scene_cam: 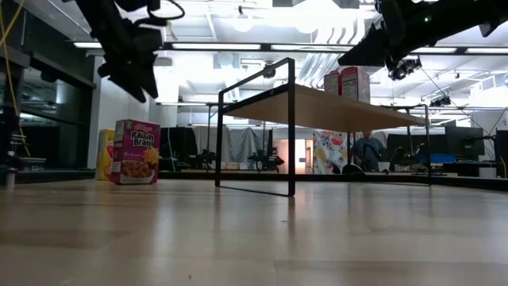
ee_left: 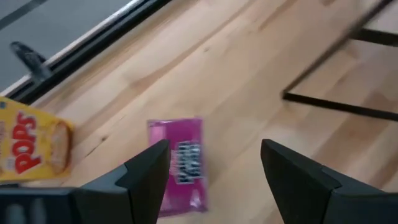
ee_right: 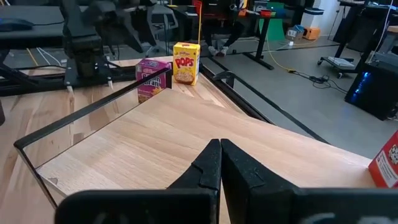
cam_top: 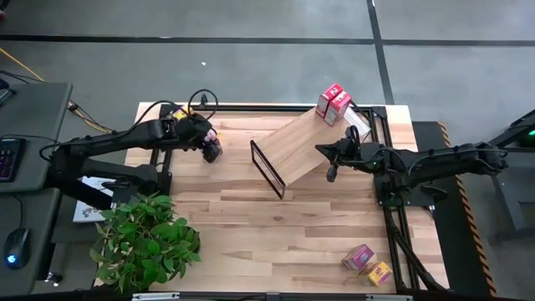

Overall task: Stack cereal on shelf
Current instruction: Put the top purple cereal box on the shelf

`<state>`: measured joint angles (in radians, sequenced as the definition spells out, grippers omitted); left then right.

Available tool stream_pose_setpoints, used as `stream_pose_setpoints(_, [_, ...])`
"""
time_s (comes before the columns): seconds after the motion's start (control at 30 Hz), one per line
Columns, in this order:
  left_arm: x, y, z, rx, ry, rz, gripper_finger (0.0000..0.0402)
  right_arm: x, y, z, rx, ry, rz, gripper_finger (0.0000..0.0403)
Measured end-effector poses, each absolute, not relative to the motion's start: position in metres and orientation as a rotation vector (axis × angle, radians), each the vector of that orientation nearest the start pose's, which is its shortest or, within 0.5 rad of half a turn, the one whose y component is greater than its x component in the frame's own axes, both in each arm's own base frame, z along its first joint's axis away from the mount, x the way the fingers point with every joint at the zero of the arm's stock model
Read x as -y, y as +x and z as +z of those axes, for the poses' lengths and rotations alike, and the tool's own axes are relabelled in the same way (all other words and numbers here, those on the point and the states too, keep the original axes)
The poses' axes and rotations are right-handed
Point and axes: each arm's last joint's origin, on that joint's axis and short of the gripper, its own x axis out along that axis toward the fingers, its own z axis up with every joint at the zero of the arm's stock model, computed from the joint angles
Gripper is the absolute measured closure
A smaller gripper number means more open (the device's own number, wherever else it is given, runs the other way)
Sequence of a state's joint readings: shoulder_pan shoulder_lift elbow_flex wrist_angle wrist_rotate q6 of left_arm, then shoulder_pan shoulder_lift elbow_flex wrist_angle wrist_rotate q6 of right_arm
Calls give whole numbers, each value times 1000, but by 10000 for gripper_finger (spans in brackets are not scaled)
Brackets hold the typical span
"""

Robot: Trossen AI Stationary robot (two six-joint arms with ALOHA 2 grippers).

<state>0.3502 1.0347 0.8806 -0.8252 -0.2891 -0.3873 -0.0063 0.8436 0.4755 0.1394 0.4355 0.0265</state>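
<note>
- my left gripper (ee_left: 211, 180) hung over the far-left part of the table (cam_top: 251, 234), fingers spread wide and holding nothing.
- a pink cereal box (ee_left: 180, 163) stood directly beneath it; looking down past my fingers i saw its top face, whose long axis ran roughly along my line of sight, so the fingers would straddle its short width.
- one finger (ee_left: 149, 171) already overlapped the box's edge in that view, so i judged a small sideways shift was needed before descending.
- a yellow cereal box (ee_left: 31, 146) stood just beside the pink one.
- the shelf (cam_top: 305, 146) lay towards the table's middle, two red boxes (cam_top: 333, 104) already on its far end.
- my right gripper (ee_right: 221, 165) hovered over the shelf board, fingers pressed together, empty.
- another pink and yellow pair (cam_top: 368, 263) sat at the near right corner, closer to my right arm.
</note>
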Motion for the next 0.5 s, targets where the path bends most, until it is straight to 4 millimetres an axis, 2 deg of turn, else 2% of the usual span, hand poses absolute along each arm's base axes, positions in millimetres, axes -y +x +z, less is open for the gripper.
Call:
stream_pose_setpoints(0.27, [-96,174,262,-941,-401,860,160,13,186,247,-219,-23,-443,403])
stream_pose_setpoints(0.5, [-108,177,251,-1006,-461,847,160,13,186,247,-220,-23,-442,403])
